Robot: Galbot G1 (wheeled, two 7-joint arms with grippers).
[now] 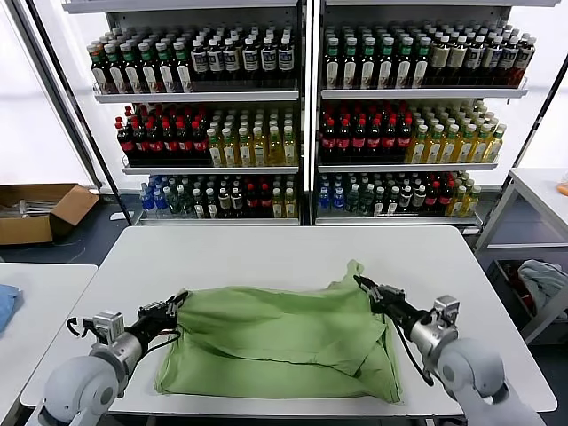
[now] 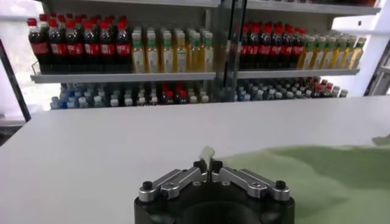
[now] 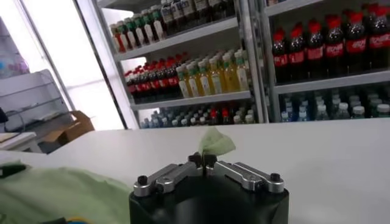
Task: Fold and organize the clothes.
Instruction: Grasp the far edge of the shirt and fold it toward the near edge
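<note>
Left claw [image 1: 180, 300] clamped on one far corner of the light green shirt [image 1: 284, 342], right claw [image 1: 362, 284] clamped on the other. Spread between both claws across the white worktop [image 1: 266, 253]. Soft, light, limp; best gripped at corners. One shirt, two claws. Beyond: bottle shelves [image 1: 302, 115].

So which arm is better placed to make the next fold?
Neither alone: left gripper and right gripper are each shut on an opposite far corner of the green shirt, so probably both should fold together.
</note>
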